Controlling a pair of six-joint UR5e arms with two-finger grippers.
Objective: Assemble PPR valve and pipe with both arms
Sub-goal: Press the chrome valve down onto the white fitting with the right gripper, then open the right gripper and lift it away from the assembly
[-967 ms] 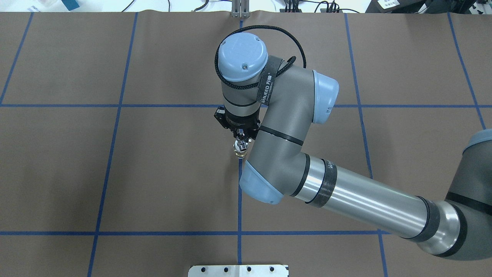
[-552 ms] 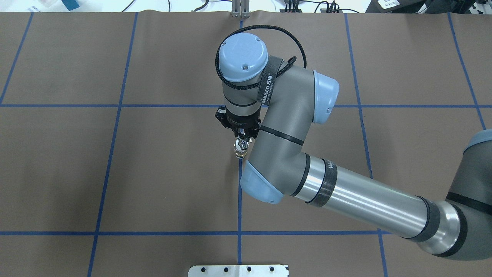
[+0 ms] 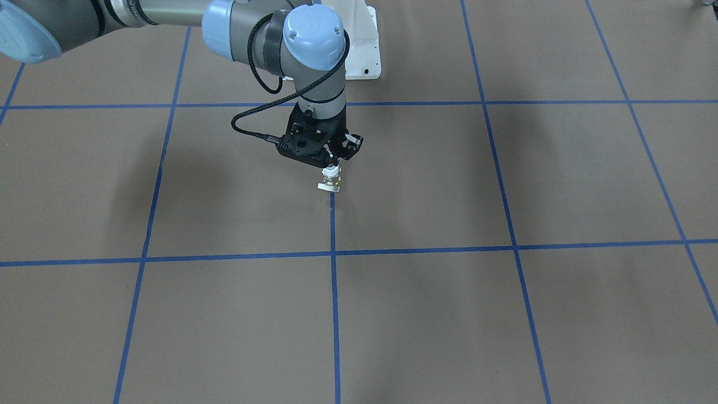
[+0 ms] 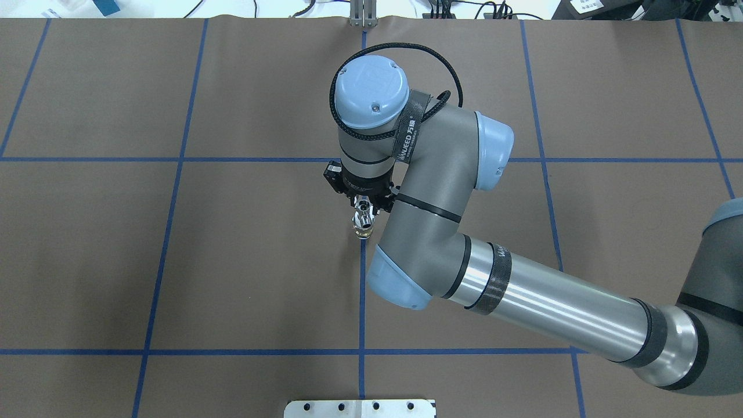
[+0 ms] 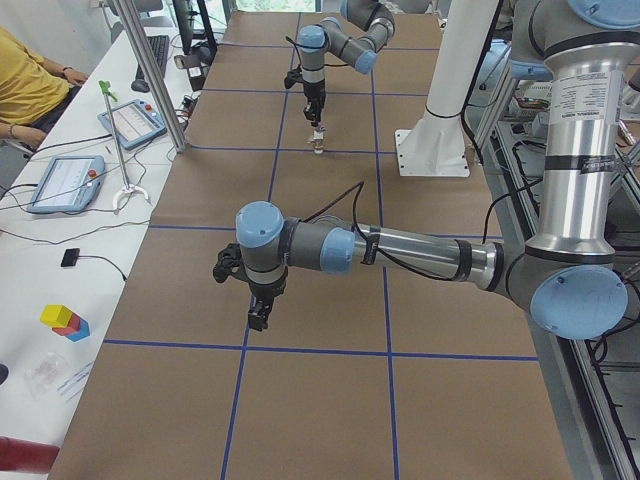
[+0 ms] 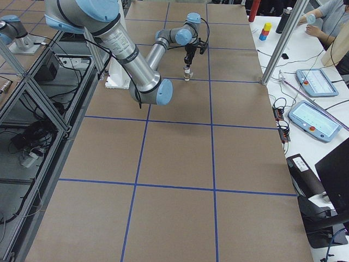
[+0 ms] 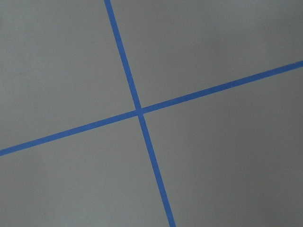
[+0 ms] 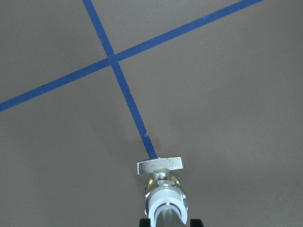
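My right gripper (image 4: 364,204) points straight down near the table's middle and is shut on the joined parts. The PPR valve (image 4: 363,227) hangs below it. In the right wrist view the valve (image 8: 163,189) shows its white collar nearest the fingers (image 8: 143,222), then its brass body, then the flat tab lowest. A bit of the silver pipe (image 4: 364,203) shows between the fingers. In the front view the valve's (image 3: 331,180) tab is in front of a blue tape line; I cannot tell how high it is over the mat. My left gripper (image 5: 258,318) hovers high over the mat; I cannot tell if it is open.
The brown mat has a blue tape grid (image 4: 361,352). The white pedestal (image 3: 362,50) stands behind the right arm. Poles (image 5: 150,80), tablets (image 5: 130,122) and seated people (image 5: 25,80) line the far table side. The left wrist view shows only mat and a tape cross (image 7: 139,111).
The right arm's wrist has shifted slightly and looks a little lower. The valve stays at the same spot over the tape line.
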